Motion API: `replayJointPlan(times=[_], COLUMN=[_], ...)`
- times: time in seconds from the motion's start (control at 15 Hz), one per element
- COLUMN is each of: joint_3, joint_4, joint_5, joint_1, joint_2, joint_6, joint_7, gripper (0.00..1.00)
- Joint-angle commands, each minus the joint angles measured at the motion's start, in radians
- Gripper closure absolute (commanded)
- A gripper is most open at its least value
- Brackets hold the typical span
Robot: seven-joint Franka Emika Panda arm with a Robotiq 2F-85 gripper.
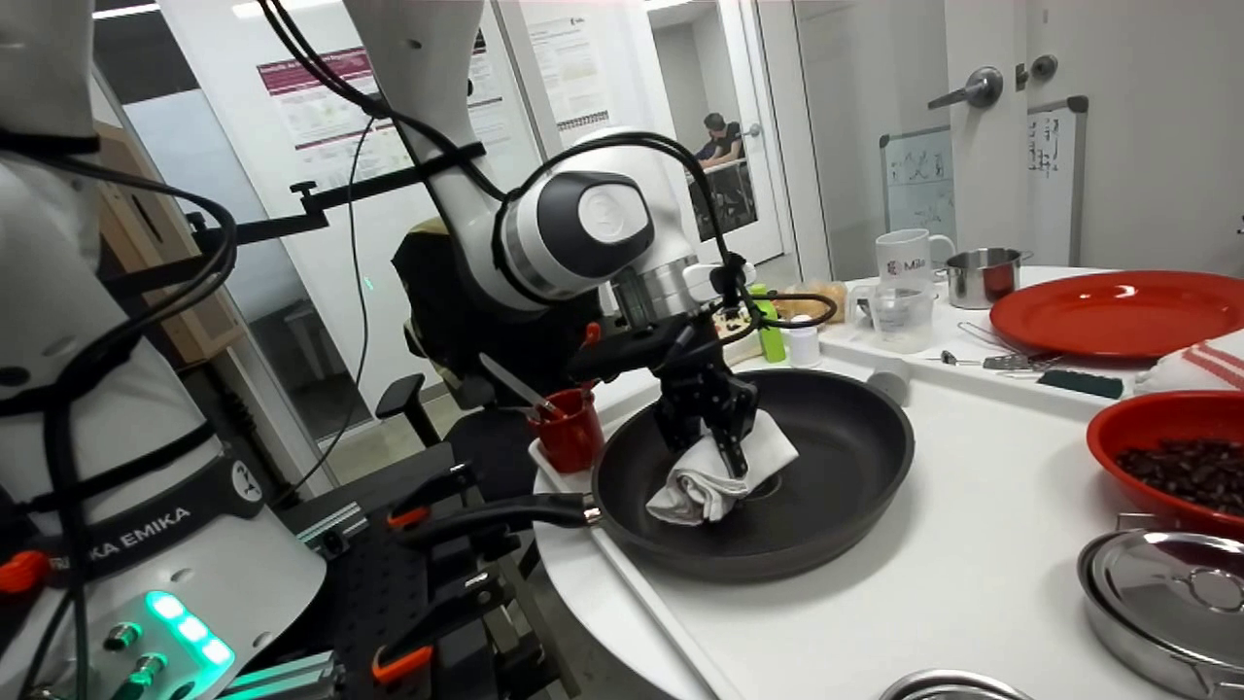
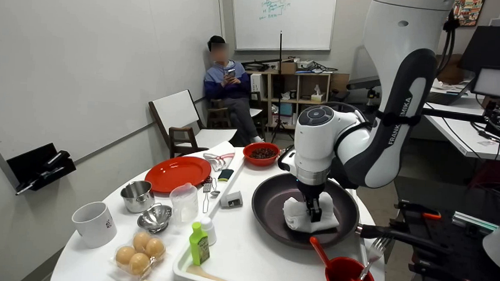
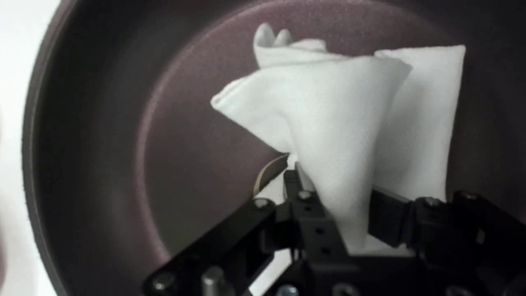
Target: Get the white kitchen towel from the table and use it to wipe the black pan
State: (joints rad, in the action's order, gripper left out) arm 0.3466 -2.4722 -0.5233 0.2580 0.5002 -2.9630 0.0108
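The black pan (image 1: 846,437) sits on the white-topped table (image 2: 85,264), its long handle (image 1: 496,512) reaching out past the edge. Inside it lies the white kitchen towel (image 2: 291,213), folded and wrinkled, resting on the dark pan floor. My gripper (image 1: 729,442) points down into the pan from above, with its fingertips at the towel. In the wrist view a raised fold of the towel (image 3: 337,107) is pinched between the two fingers (image 3: 306,205), so the gripper is shut on it. Part of the pan's floor is hidden beneath the cloth.
Close to the pan's handle side stands a red cup (image 1: 570,442) holding cutlery. A grey-white piece (image 2: 232,199) lies by the pan's opposite rim. Farther off are a red bowl (image 1: 1108,452) of beans, a lidded steel pan (image 1: 1127,632), a green bottle (image 2: 199,245) and a red plate (image 1: 1098,316).
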Motion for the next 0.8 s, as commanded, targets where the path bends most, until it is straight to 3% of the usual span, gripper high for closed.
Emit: replayJointPlan(times=[0.0, 0.4, 0.53, 0.73], joint_3=[0.053, 0.132, 0.146, 0.137], joint_4=[-0.062, -0.077, -0.057, -0.021], joint_5=[-0.051, -0.074, -0.056, -0.018], joint_1=[0.084, 0.176, 0.168, 0.103], joint_2=[-0.036, -0.006, 0.016, 0.022], joint_6=[-0.041, -0.084, -0.079, -0.058], joint_7=[-0.033, -0.033, -0.027, -0.008], gripper=[0.9, 0.9, 0.9, 0.9])
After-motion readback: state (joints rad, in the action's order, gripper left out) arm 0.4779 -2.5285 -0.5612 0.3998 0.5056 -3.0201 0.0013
